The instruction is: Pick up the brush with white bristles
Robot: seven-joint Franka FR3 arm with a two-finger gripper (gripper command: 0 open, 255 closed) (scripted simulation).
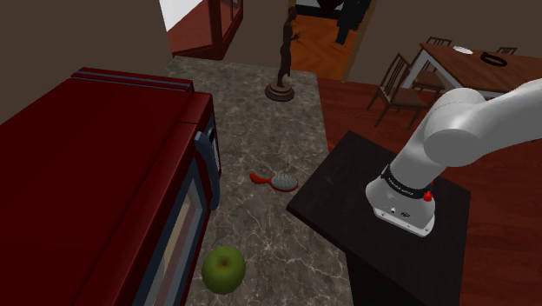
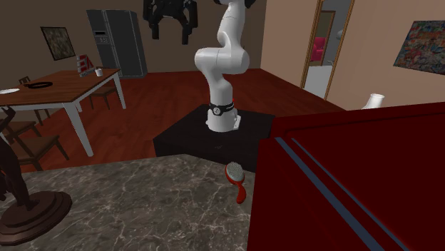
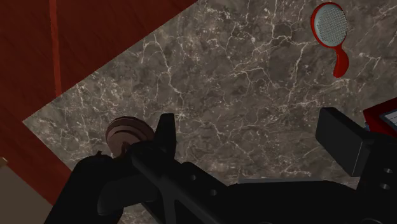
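So the brush is lying flat on the grey marbled surface, bristles up. It has a red frame and handle and a pale bristle pad. It sits just beside the big dark red appliance and close to the corner of the black stand, so it's on the near end of the surface as far as the robot goes.

The white arm has its jaws way up high, spread wide with nothing between them. Looking down the hand, the brush is well off to one side, out past one finger rather than under the gap. I reckon the next move needs a good sideways shift before any drop.

In the shoulder view the head end points at the stand and the handle points away toward that view's left. From the hand camera the brush's length looks roughly crosswise to the line the jaws close along, so I'd guess little wrist twist is needed to pinch the handle.

Other stuff: there's a dark statue at the far end and a green apple further along by the appliance, both well apart from the brush. There are no bowls or bins near it. The dining table off in the room carries some small dishes, too tiny to tell what's in them.
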